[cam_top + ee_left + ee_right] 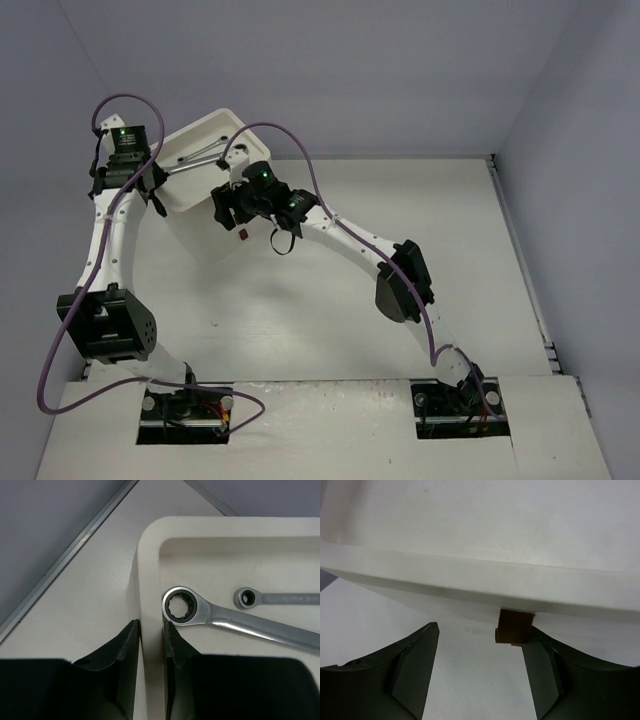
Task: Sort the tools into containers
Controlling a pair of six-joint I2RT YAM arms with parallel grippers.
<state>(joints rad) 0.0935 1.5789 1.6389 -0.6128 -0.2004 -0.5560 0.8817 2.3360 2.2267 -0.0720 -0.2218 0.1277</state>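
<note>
Left gripper (150, 639): fingers (127, 647) set narrow, straddling the corner rim of the tray (150, 540). 1 finger is outside the wall and 1 inside, and both appear pressed against it. The tray tops the white drawer box (205, 232), which stands on the left side of the tabletop (420, 220).

Tray contents, left wrist view: 2 silver ratchet wrenches, both lying flat. The larger wrench (210, 614) has its ring head just beside the inner finger. The smaller wrench (250, 598) lies just beyond it, not touching it, with its handle running off the right edge of the frame.

Right gripper (480, 667): fingers (415, 670) spread wide, holding nothing, level with the front face of the box. 1 brown handle tab (515, 626) projects below a drawer edge. It sits between the fingers, hard by the one on the picture's right. Whether it touches that finger cannot be told.
</note>
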